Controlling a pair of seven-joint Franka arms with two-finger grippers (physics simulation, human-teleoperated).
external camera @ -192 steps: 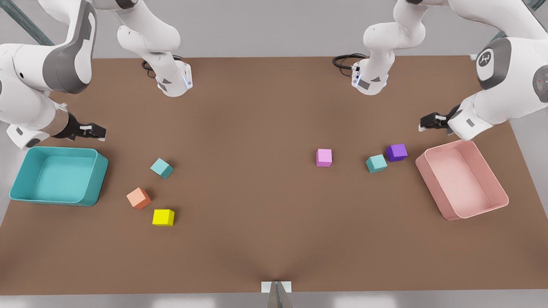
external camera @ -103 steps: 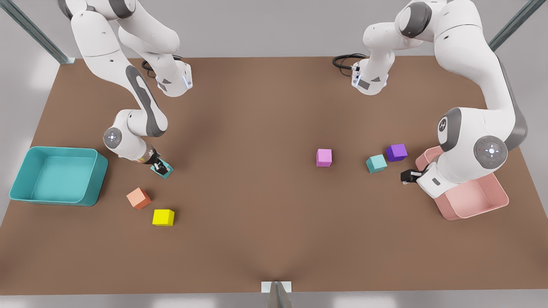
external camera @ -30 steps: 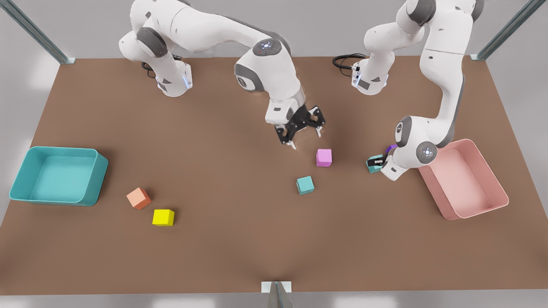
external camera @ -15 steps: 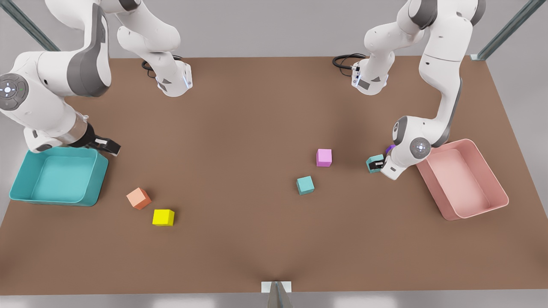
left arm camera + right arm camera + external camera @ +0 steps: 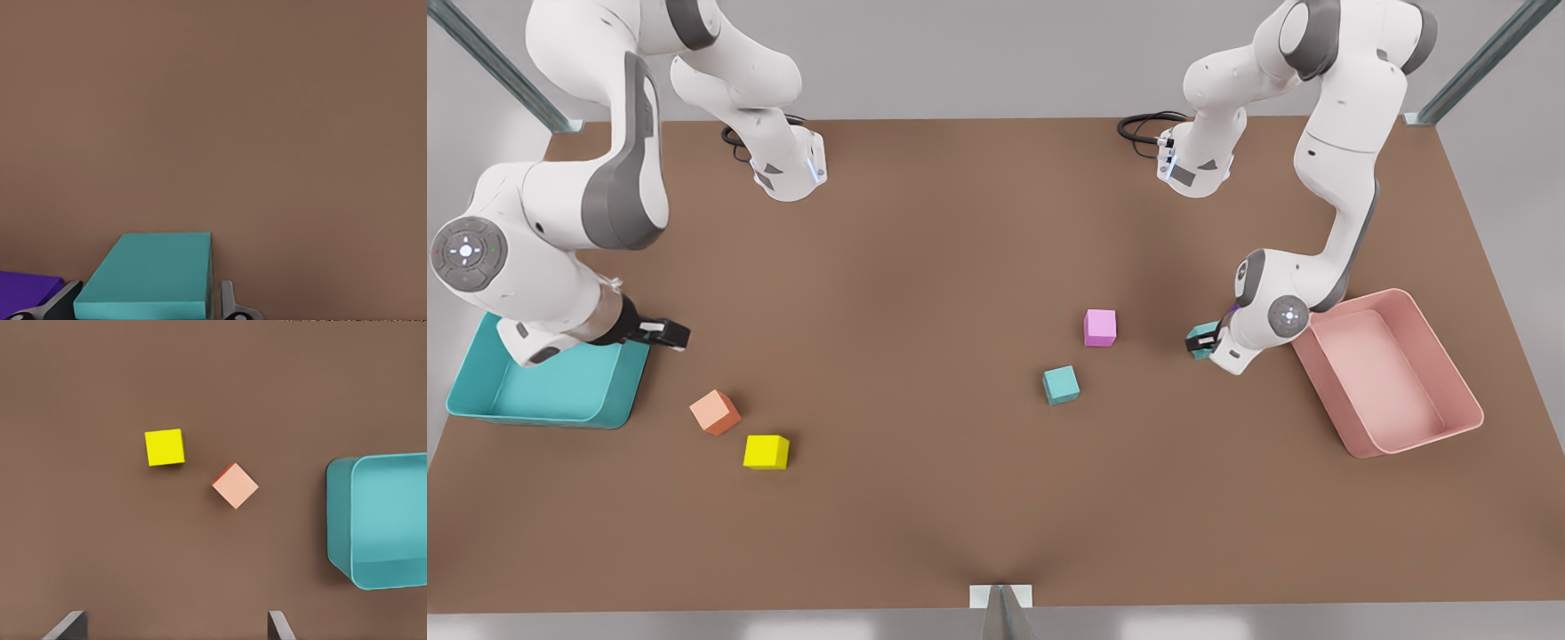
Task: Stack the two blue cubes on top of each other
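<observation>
One blue cube (image 5: 1061,385) lies free on the brown table, near the middle. The other blue cube (image 5: 1198,335) sits at the front view's right, between the fingers of my left gripper (image 5: 1203,343), which is shut on it. In the left wrist view this cube (image 5: 153,273) fills the space between the two fingers of the left gripper (image 5: 150,303). My right gripper (image 5: 665,333) waits open at the front view's left, beside the teal tray, holding nothing.
A purple cube (image 5: 27,293) lies right behind the held cube. A pink cube (image 5: 1100,327) stands near the free blue cube. An orange cube (image 5: 715,412) and a yellow cube (image 5: 766,452) lie by the teal tray (image 5: 543,420). A pink tray (image 5: 1405,444) stands at the right.
The right arm set one blue cube down mid-table, then swung back beside the teal tray. The left gripper came down around the other blue cube and has shifted slightly with it.
</observation>
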